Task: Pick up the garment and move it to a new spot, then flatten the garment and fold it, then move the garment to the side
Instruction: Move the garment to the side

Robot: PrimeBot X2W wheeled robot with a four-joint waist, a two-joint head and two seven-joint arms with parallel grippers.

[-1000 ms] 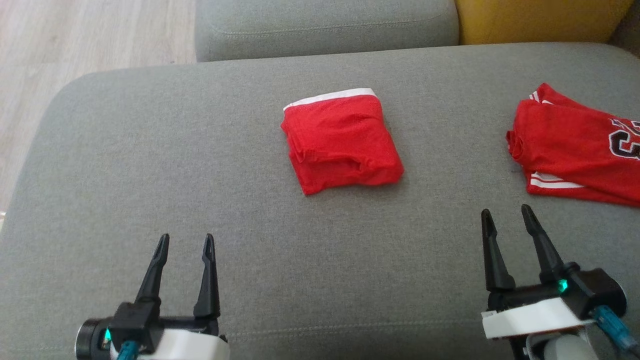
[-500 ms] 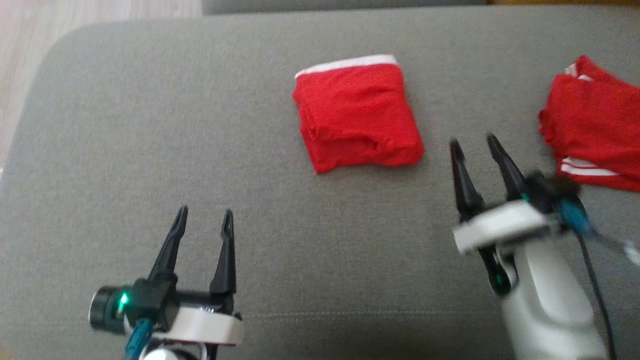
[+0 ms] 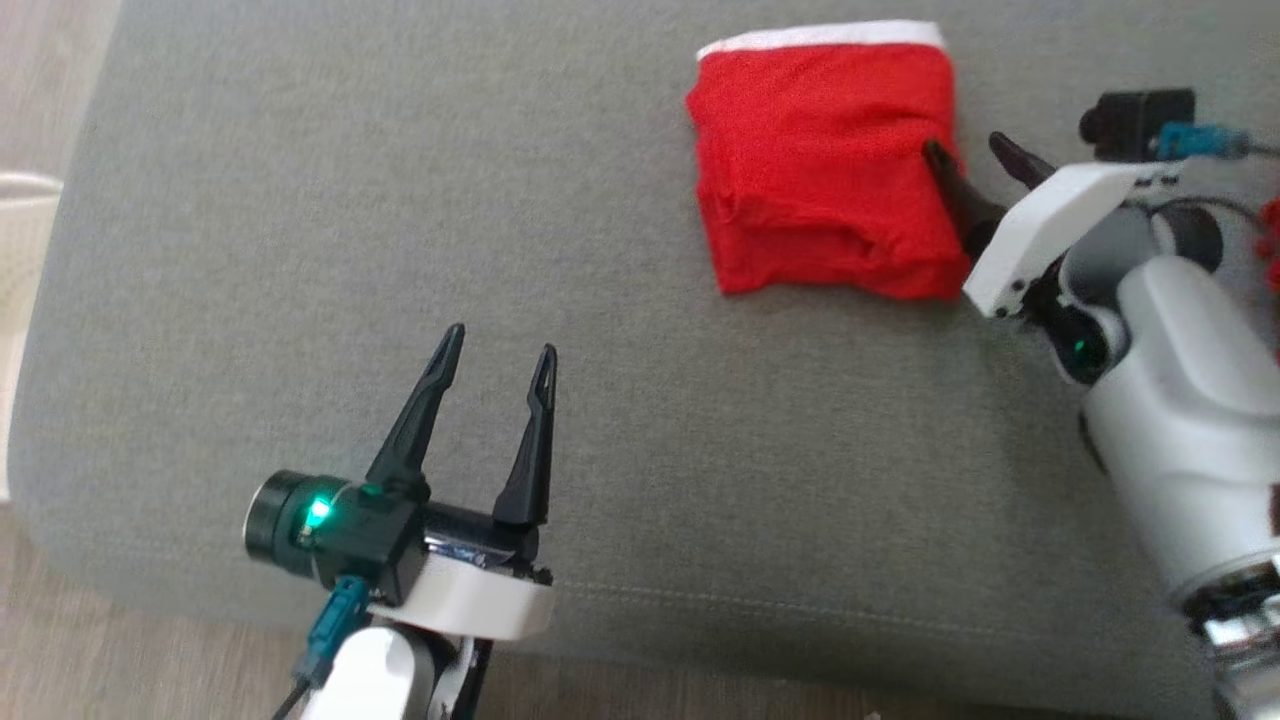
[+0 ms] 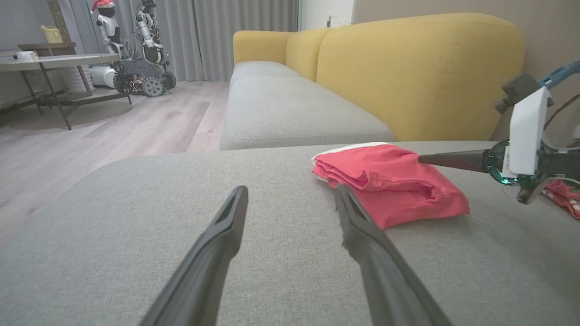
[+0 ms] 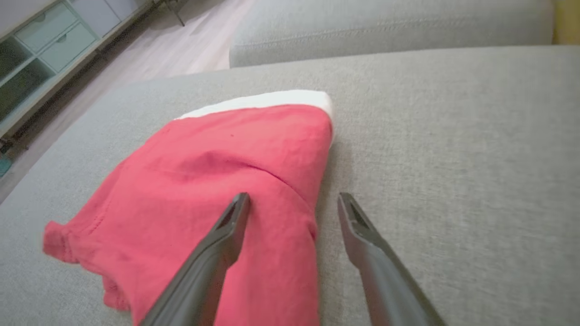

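Grey sofa cushion (image 3: 300, 200) is spreading under everything, with a yellow backrest (image 4: 430, 68) rising behind it. On the right gripper (image 3: 965, 145) the two dark fingers are standing wide apart and gripping nothing: one is hanging over the right edge of a folded plain red piece (image 3: 820, 160), the other over bare cushion just beside it; whether a tip is touching cloth cannot be told. The left gripper (image 3: 500, 340) is gaping too and holding nothing, hovering over bare cushion well apart from the cloth. The jersey (image 4: 563, 192) is lying low on the cushion beyond the right gripper, at the robot's right, clear of both sets of fingers. In the left wrist view a rumpled red corner with white striped trim is peeking out behind that gripper; its letters and number are lying out of sight, so whether it is folded cannot be told. Lying off at the side like that, it is fitting two readings: a jersey folded and set aside, with the arm now at the other piece, or a jersey waiting for pickup. As the right arm is standing, it seems to be lining up a pinch on the plain piece's edge; that is calling for one finger sliding under every layer, since the soft stack is likely to splay open otherwise
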